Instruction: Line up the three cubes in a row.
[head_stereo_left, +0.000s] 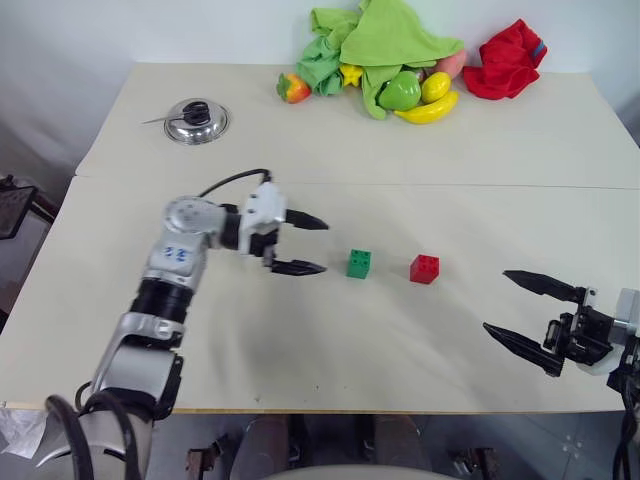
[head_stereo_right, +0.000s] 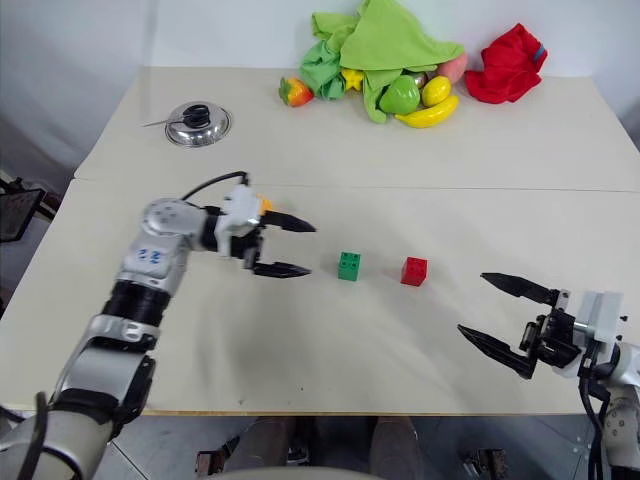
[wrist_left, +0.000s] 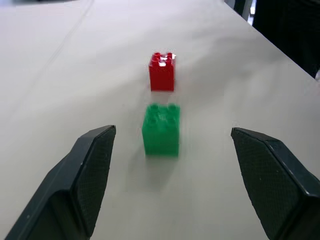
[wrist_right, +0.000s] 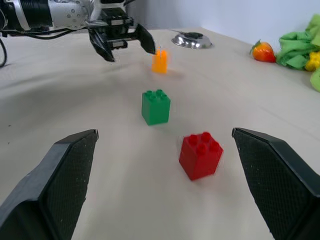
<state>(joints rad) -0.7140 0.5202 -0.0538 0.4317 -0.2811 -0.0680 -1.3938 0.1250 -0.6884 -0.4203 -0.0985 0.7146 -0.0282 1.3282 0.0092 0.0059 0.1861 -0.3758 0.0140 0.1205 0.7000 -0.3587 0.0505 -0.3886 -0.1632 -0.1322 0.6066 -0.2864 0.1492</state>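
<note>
- Right gripper (head_stereo_left: 528, 312), near right: spread, empty.
- Left gripper (head_stereo_left: 300, 245): spread, empty, left of green cube (head_stereo_left: 359, 264).
- Red cube (head_stereo_left: 424, 269): right of green.
- Orange-yellow cube (wrist_right: 159, 60): behind left gripper.

Worktop: broad, pale cream, matt worktop (head_stereo_left: 330, 130), with a straight seam (head_stereo_left: 420, 184) crossing it from side to side.
Wall: plain white wall (head_stereo_left: 140, 30) behind the far edge.
Floor: grey floor (head_stereo_right: 560, 450) below the near edge.
Left edge: dark object (head_stereo_left: 15, 208), too cropped to identify.
Light: soft, even, faint shadows.
</note>
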